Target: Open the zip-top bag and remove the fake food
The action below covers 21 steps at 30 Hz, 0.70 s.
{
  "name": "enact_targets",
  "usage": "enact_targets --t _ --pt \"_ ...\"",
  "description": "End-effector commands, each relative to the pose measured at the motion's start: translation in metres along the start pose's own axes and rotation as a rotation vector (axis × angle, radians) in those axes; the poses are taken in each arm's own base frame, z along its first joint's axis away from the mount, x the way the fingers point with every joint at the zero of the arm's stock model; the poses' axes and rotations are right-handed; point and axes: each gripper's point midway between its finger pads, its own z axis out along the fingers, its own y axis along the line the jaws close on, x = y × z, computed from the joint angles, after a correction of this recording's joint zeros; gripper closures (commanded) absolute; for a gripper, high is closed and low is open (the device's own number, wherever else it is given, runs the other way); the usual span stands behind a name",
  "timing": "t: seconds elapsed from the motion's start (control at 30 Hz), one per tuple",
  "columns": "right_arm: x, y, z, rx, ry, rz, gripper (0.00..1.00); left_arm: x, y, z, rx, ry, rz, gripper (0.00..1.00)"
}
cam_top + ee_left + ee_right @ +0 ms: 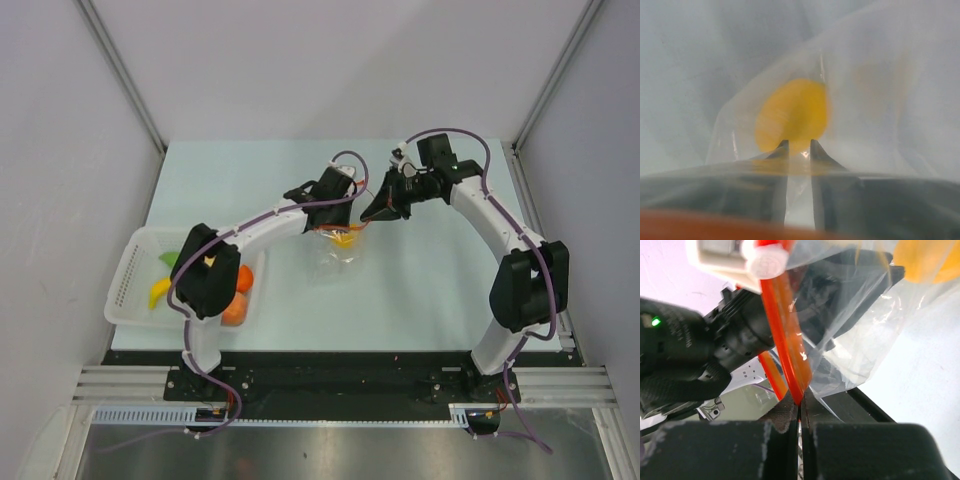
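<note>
1. Near the middle of the table [430, 300], between the two arms: the zip-top bag [341, 256], clear, with its mouth on the far side, up at both grippers.
2. Right gripper [800, 411]: pressed together on the bag's red-orange zip strip [788, 345], which is pinched right at the fingertips and runs up and away from them.
3. Left gripper [799, 146]: at the bag's mouth, just left of the right gripper, with clear film lying across its fingers. Fingers narrowly apart, with nothing seen between them.
4. Just beyond the left fingertips, inside the bag: a yellow-orange piece [792, 117] of fake food, rounded, centred on the gap between the two tips. Very close to both tips; whether touching, impossible to tell.
5. At the left edge of the table, well apart from the bag: a white mesh basket [124, 288], partly hidden by the left arm.
6. In the basket: a yellow banana [158, 293], two orange pieces [244, 277] and a green piece [170, 258].
</note>
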Motion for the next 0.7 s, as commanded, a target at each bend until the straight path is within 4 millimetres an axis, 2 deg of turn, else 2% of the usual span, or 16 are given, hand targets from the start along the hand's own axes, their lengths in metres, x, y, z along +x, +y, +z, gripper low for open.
enact_targets --t 0.0,0.17,0.2,0.27,0.33,0.47,0.57,0.67 --pt "0.004 0.02 -0.016 -0.031 -0.021 -0.026 1.0 -0.011 0.008 0.01 -0.032 -0.023 0.029 0.71" --pt "0.005 0.022 -0.017 -0.031 -0.02 -0.025 1.0 -0.011 0.006 0.026 -0.038 -0.003 0.026 0.52" --pt "0.005 0.022 -0.017 -0.031 -0.02 -0.025 1.0 -0.012 0.005 0.026 -0.032 -0.005 0.021 0.44" --pt "0.005 0.023 -0.017 -0.03 -0.022 -0.028 1.0 -0.009 -0.001 0.032 -0.003 0.005 0.008 0.4" --pt "0.006 0.021 -0.018 -0.025 -0.022 -0.027 1.0 -0.008 -0.004 0.035 0.011 0.009 -0.007 0.31" --pt "0.008 0.02 -0.018 -0.016 -0.02 -0.022 1.0 0.001 -0.006 0.051 0.01 0.039 -0.018 0.28" --pt "0.009 0.019 -0.019 -0.009 -0.021 -0.022 1.0 0.007 -0.002 0.058 -0.007 0.062 -0.017 0.3" --pt "0.01 0.014 -0.019 0.014 -0.02 -0.029 1.0 0.013 -0.001 0.06 -0.005 0.072 -0.013 0.35"
